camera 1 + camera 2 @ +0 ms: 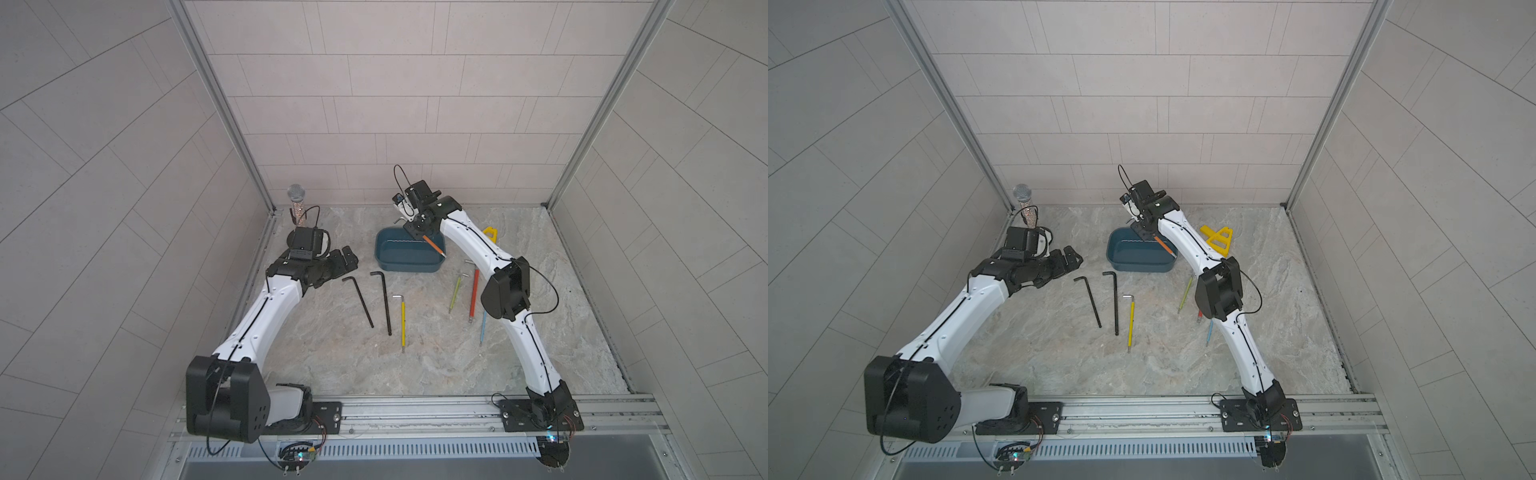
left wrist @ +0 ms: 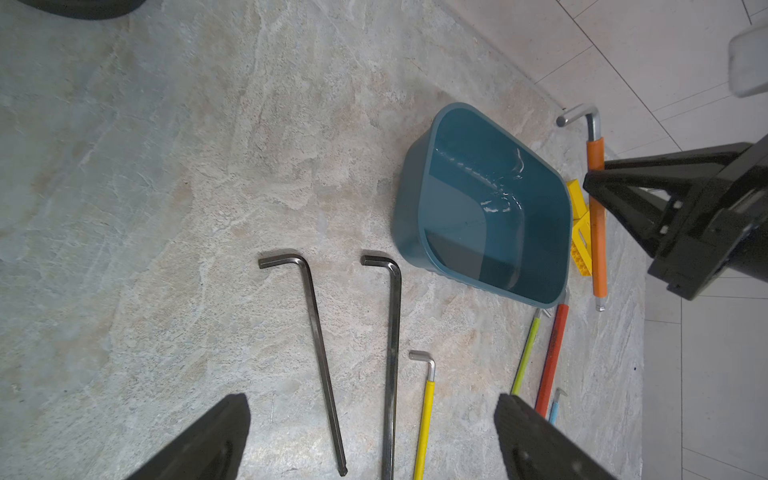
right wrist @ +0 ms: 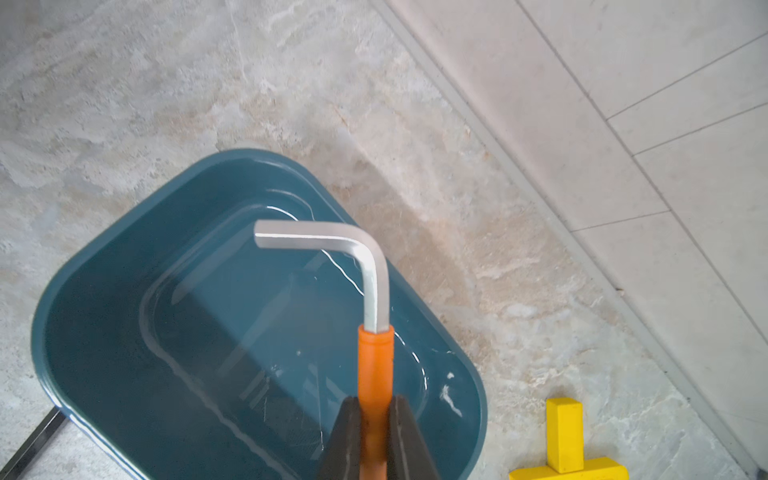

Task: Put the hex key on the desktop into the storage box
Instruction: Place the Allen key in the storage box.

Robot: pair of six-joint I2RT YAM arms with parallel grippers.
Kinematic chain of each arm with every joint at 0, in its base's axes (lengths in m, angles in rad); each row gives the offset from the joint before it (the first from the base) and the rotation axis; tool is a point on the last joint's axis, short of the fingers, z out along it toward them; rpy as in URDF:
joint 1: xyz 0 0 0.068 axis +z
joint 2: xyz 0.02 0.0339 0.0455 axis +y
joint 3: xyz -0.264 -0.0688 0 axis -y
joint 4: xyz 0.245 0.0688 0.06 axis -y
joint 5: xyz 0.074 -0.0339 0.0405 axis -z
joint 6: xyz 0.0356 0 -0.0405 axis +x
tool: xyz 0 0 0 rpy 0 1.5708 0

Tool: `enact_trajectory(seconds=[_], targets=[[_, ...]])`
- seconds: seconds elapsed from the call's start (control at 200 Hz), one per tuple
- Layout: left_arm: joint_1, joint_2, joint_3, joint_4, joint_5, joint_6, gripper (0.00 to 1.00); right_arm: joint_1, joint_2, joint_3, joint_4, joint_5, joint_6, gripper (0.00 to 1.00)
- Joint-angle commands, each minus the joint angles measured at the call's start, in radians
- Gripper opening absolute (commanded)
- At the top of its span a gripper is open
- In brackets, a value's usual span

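1. Nearest, a yellow hex key [image 1: 402,322] lies on the desktop [image 1: 332,365].
2. At 10 o'clock, my left claw [image 2: 372,401] stands wide open, empty.
3. At 12 o'clock, my right claw [image 3: 374,405] pinches the orange hex key [image 3: 375,361] over the storage box [image 3: 104,353].

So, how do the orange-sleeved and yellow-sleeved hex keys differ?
The orange-sleeved metal hex key is gripped in the right claw over the dark teal plastic storage box; the yellow-sleeved metal hex key lies free on the marble-patterned desktop. The orange one looks thicker than the yellow one. Both are L-shaped.
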Motion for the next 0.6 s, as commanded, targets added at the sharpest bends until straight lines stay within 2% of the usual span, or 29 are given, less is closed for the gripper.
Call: enact_trajectory(seconds=[0.0, 0.345, 0.595], targets=[[0.01, -0.007, -0.01, 0.022, 0.014, -0.012, 1.0, 0.005, 0.018, 0.014, 0.074, -0.003, -0.029, 0.0], [0.027, -0.024, -0.018, 0.04, 0.017, -0.017, 1.0, 0.021, 0.089, 0.013, 0.169, -0.021, -0.131, 0.0], [0.036, -0.024, -0.023, 0.053, 0.032, -0.029, 1.0, 0.025, 0.093, -0.068, 0.189, -0.016, -0.158, 0.0]])
